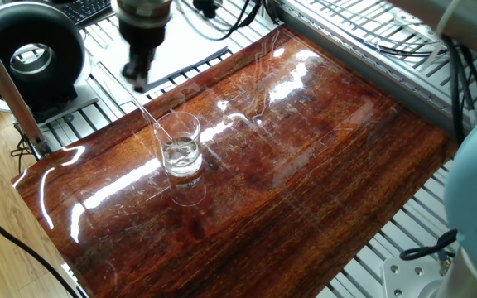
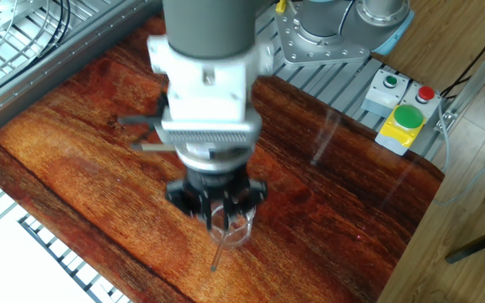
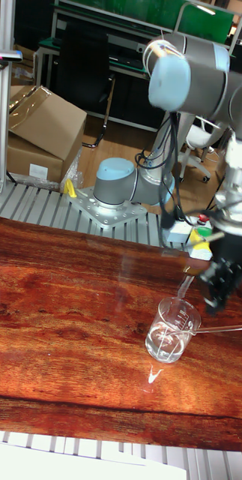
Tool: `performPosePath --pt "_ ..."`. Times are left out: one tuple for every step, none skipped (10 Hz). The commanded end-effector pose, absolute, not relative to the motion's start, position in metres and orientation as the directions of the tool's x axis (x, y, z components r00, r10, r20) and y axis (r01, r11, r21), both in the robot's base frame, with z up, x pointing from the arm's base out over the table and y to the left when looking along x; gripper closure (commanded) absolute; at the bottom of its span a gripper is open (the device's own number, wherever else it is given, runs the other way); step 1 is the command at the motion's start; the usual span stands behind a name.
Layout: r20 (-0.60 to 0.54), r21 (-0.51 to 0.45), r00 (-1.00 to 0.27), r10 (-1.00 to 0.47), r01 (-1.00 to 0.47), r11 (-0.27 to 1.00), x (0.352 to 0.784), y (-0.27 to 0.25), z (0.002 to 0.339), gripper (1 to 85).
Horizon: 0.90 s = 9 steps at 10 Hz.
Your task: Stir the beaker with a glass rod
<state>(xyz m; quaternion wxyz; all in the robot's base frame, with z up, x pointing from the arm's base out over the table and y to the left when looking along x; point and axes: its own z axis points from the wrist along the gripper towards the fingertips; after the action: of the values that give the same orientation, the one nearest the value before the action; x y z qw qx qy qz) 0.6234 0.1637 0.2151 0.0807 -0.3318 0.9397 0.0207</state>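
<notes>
Glossy wooden table (image 1: 305,165) | cardboard boxes (image 3: 31,135) behind | my blurred gripper (image 1: 138,76) above beaker (image 1: 180,147), grip state unclear | glass rod (image 1: 151,121) leaning inside

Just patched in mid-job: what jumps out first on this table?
A small clear glass beaker holding a little clear liquid stands toward one end of the glossy reddish wooden tabletop. A long thin transparent glass rod leans in it, its upper end sticking out over the rim. The robot's black two-finger gripper is blurred just above that end; grip unclear.
</notes>
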Motion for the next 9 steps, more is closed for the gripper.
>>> performPosePath --pt "-0.056 -0.029 -0.766 -0.64 -0.64 0.768 0.588 0.108 0.243 78.0" --pt "-0.07 -0.012 -0.782 -0.619 -0.62 0.785 0.585 0.103 0.249 84.7" --pt "-0.077 -0.009 -0.799 -0.597 -0.598 0.802 0.584 0.096 0.254 84.7" --pt "-0.078 -0.002 -0.826 -0.559 -0.56 0.828 0.58 0.093 0.259 84.7" --pt "-0.07 -0.009 -0.855 -0.515 -0.515 0.857 0.577 0.09 0.261 84.7" --pt "-0.062 -0.017 -0.873 -0.484 -0.484 0.875 0.576 0.086 0.261 84.7" --pt "-0.049 -0.026 -0.886 -0.46 -0.46 0.888 0.575 0.082 0.26 84.7" --pt "-0.042 -0.02 -0.897 -0.44 -0.439 0.898 0.572 0.082 0.258 84.7" --pt "-0.052 0.001 -0.901 -0.43 -0.431 0.902 0.572 0.086 0.255 84.7"
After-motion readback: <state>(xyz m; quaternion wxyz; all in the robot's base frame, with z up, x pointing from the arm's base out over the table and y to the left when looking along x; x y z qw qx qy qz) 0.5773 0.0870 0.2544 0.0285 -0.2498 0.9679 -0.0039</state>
